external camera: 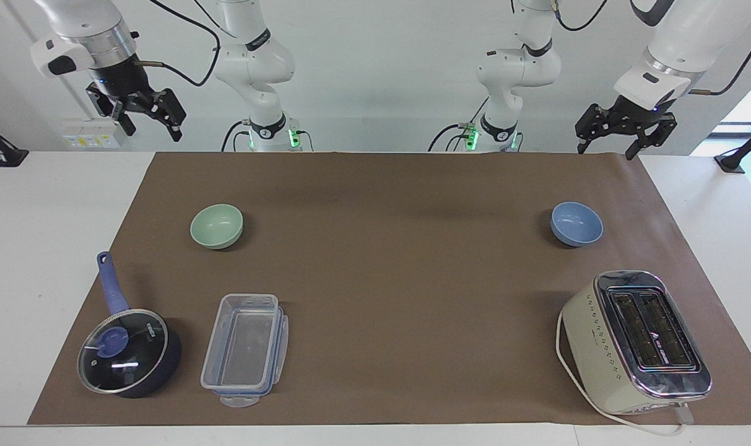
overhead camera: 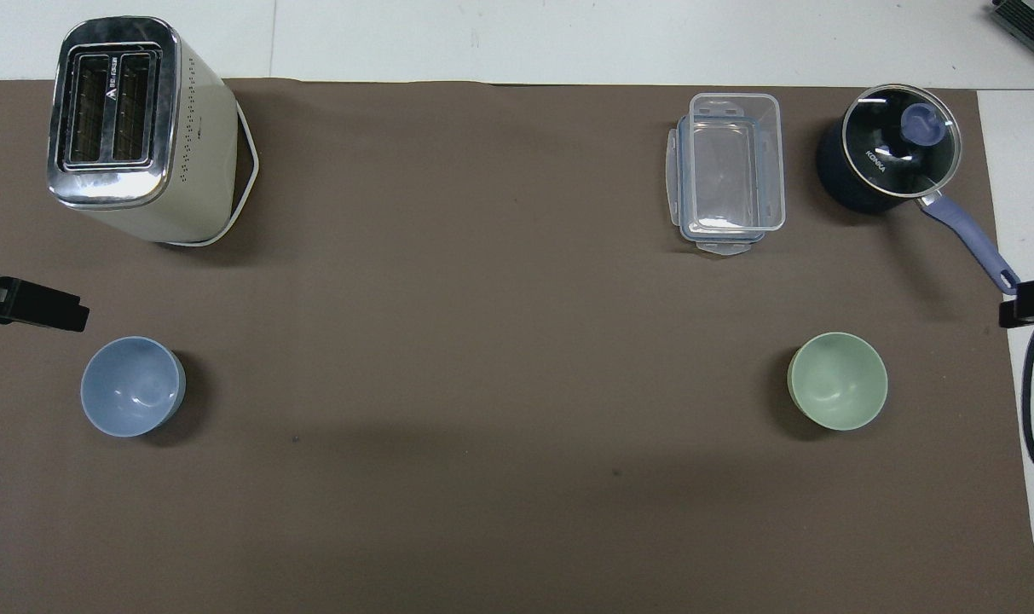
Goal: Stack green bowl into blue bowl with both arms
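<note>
The green bowl [external camera: 217, 226] [overhead camera: 838, 380] sits upright on the brown mat toward the right arm's end. The blue bowl [external camera: 576, 223] [overhead camera: 133, 385] sits upright toward the left arm's end, a wide stretch of mat between the two. Both bowls hold nothing. My right gripper [external camera: 153, 130] [overhead camera: 1028, 303] hangs high and open over the mat's edge at its own end, holding nothing. My left gripper [external camera: 620, 141] [overhead camera: 31, 304] hangs raised and open over the mat's edge beside the blue bowl, also holding nothing.
A cream toaster [external camera: 635, 341] [overhead camera: 133, 128] stands farther from the robots than the blue bowl. A clear plastic container [external camera: 245, 350] [overhead camera: 730, 170] and a dark blue lidded saucepan [external camera: 129, 352] [overhead camera: 887, 158] lie farther out than the green bowl.
</note>
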Controlling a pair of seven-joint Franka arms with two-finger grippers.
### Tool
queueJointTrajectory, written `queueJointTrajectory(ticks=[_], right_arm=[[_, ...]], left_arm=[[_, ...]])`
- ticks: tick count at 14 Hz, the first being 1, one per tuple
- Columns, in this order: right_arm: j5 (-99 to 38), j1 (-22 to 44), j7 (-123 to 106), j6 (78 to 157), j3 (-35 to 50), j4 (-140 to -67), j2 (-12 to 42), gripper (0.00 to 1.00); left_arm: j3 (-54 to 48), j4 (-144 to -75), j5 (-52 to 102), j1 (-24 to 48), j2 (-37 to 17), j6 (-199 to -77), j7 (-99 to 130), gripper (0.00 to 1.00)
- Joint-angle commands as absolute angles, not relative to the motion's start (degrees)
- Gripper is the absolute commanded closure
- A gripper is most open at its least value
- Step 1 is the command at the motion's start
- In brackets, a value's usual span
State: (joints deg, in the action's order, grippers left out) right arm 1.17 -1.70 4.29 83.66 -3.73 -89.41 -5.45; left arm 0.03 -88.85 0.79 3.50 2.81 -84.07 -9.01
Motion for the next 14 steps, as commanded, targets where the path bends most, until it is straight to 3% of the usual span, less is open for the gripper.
queueJointTrajectory(ticks=[1,6,14], right_arm=[[1.05,-2.11,2.99,83.32,-3.6,-89.74,-6.06,0.0],[1.05,-2.11,2.99,83.32,-3.6,-89.82,-6.06,0.0],[1.05,-2.11,2.99,83.41,-3.6,-89.82,-6.06,0.0]], left_arm=[[0.26,-90.35,1.76,2.81,3.87,-85.96,-9.58,0.0],[0.26,-90.96,1.76,1.76,3.78,-86.39,-9.76,0.0],[0.26,-99.48,1.85,-5.26,4.13,-94.29,-17.48,0.0]])
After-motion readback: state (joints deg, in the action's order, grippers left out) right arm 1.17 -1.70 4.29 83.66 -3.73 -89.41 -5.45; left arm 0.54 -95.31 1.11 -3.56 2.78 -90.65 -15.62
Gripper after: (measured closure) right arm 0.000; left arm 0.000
